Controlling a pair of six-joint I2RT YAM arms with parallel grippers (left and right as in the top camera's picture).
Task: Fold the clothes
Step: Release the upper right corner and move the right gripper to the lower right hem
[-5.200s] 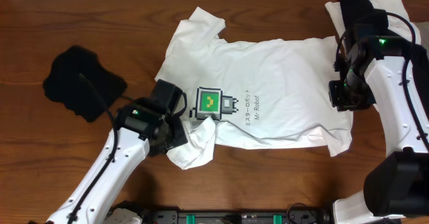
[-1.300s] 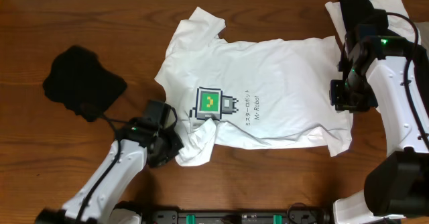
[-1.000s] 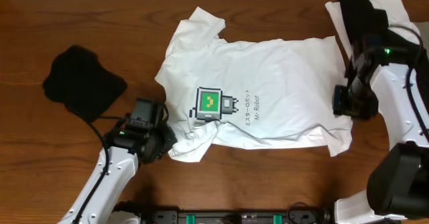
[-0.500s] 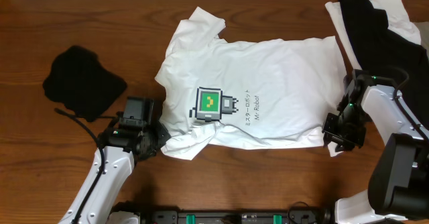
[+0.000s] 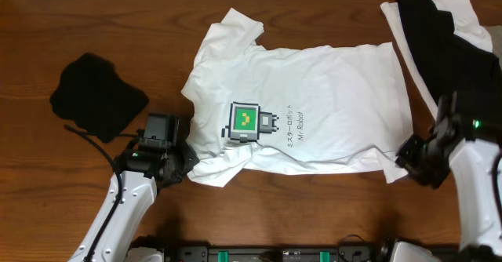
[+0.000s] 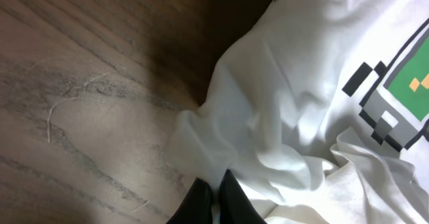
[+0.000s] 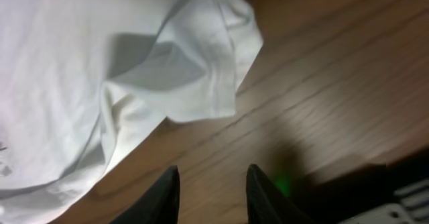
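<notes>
From overhead, the white T-shirt (image 5: 314,97) lies spread flat on the wooden worktop (image 5: 94,19), its green robot print (image 5: 245,121) facing up. A crumpled black garment (image 5: 98,97) sits well apart to its left, and a heap of black and white clothes (image 5: 439,34) lies at the far right corner. The left fingers (image 5: 185,160) meet the bunched sleeve at the shirt's near-left corner, while the right fingers (image 5: 409,157) sit just beside the near-right hem corner, above the wood. In the left wrist view the left fingers (image 6: 231,197) stand nearly pressed together with only a thin slit between them. The rumpled white sleeve touches their tips and seems pinched there, and the edge of the print shows further up to the right. In the right wrist view the right fingers (image 7: 164,194) are spread apart over bare wood with nothing between them. The folded hem corner of the T-shirt (image 7: 188,83) lies ahead of the tips, near them but apart.
</notes>
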